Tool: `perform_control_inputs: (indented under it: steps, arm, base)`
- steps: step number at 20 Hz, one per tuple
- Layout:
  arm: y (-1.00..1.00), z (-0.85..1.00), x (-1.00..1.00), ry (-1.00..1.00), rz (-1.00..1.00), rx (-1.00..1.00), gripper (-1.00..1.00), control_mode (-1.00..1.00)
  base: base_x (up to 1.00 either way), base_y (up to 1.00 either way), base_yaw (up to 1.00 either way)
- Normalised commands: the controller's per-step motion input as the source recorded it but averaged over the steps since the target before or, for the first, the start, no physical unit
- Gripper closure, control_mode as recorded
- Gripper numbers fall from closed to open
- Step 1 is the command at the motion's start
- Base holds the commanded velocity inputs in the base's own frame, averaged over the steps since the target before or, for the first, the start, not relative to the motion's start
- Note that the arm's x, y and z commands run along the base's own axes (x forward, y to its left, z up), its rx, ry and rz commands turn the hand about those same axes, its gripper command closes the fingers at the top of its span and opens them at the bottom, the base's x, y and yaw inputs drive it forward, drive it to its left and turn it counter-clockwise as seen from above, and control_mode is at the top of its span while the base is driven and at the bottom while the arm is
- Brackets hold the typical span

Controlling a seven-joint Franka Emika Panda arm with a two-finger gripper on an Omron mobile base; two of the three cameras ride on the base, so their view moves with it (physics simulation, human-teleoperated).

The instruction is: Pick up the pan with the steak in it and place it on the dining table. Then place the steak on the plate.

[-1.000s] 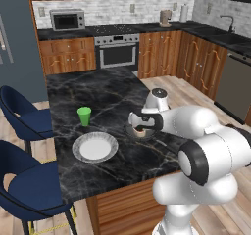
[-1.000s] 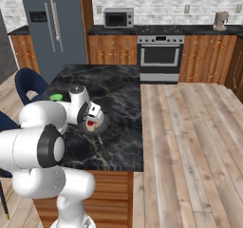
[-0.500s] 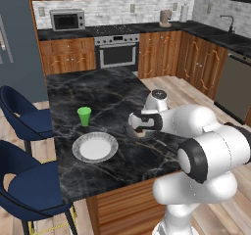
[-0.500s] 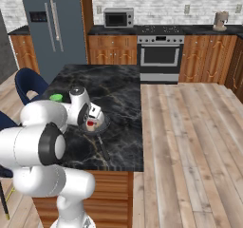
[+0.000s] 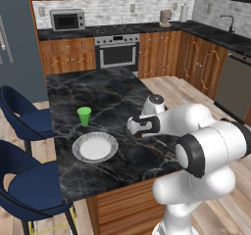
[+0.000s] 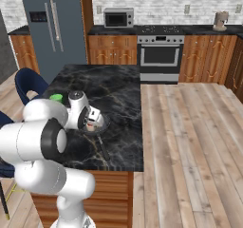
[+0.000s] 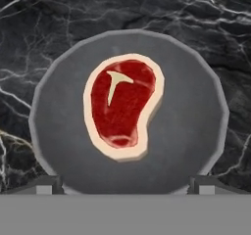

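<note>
A: Where does the pan (image 7: pixel 127 114) sit?

B: On the black marble top of the dining table (image 5: pixel 112 94). In the hand view its round grey floor lies straight below the camera, with veined marble around it from nine o'clock over twelve to three. In the right base view the pan (image 6: pixel 97 126) rests near the table's near right side, and its thin black handle (image 6: pixel 103 147) runs toward the five o'clock edge.

A: And the steak (image 7: pixel 122 108)?

B: It lies flat in the pan, a little toward ten o'clock of the pan's centre in the hand view, red on top with a pale fat rim and a small T-shaped bone mark. In the right base view a speck of red (image 6: pixel 89 126) shows just past the hand.

A: How does the gripper (image 7: pixel 125 184) stand?

B: Its jaws are spread wide. The two dark fingertips (image 7: pixel 49 184) rise at the bottom of the hand view, one at seven o'clock and one at five o'clock of the pan, with nothing between them. The hand hangs over the pan; whether the tips touch the rim is hard to say from these angles.

A: The plate (image 5: pixel 95 147)?

B: Bare and white-grey, at nine o'clock of the hand in the left base view, apart from the pan. A small green cup (image 5: pixel 84 116) stands beyond it, at about eleven o'clock from the plate.
</note>
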Motion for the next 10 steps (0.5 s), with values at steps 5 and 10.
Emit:
perform_control_inputs:
  steps: [5,10]
  arm:
    - [0.01,-0.15,0.15,-0.01,0.01,-0.02,-1.00,-1.00]
    - [0.00,-0.10,0.28,0.00,0.00,0.00,-1.00,-1.00]
  base:
    - [0.00,0.00,0.00]
    - [0.00,0.00,0.00]
